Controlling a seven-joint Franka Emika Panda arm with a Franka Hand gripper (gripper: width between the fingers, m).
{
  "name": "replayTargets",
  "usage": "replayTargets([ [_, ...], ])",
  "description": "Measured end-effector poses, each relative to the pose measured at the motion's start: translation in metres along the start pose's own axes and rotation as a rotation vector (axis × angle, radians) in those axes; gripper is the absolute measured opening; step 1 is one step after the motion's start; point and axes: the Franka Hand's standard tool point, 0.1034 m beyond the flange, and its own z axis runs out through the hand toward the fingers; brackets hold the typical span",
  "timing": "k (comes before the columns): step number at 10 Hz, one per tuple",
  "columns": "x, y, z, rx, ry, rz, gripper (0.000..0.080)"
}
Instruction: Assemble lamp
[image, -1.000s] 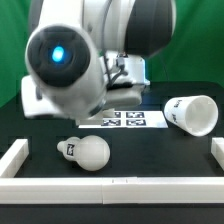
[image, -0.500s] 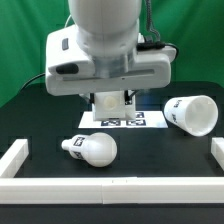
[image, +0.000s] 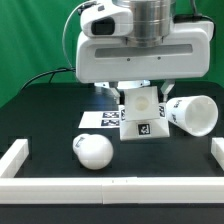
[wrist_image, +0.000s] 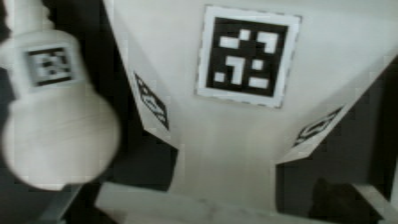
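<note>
Nearest in the exterior view, the bulb (image: 92, 150) lies on the black worktop (image: 45, 120). Compared with half a second ago it has rolled, and its tag no longer faces that camera.

Just behind it, the base (image: 140, 116) now stands in plain sight with its tag toward us. Before, only a white edge showed beneath the arm. The arm has swung toward the exterior view's right, and the base has travelled with it. We judge that the base is being repositioned, an early step of the assembly, and that bulb and shade are not yet fitted.

The base sits directly beneath the pincer (image: 140, 90). In the wrist view it fills the centre, with the bulb just beside it. The fingers show on both sides of the base, and the pincer is clenched on it.

Farther back, the shade (image: 192, 113) lies on its side at the exterior view's right, apart from the base. The marker board (image: 104, 119) shows partly behind the base.
</note>
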Motion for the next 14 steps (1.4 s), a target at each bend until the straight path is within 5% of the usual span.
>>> replayTargets([
  [5,0.017,0.002,0.002,-0.031,0.333,-0.010,0.0527],
  [9,0.052,-0.057,0.020,-0.025,0.676,-0.045,0.0527],
  [14,0.053,-0.062,0.041,-0.030,0.739,-0.028,0.0527],
])
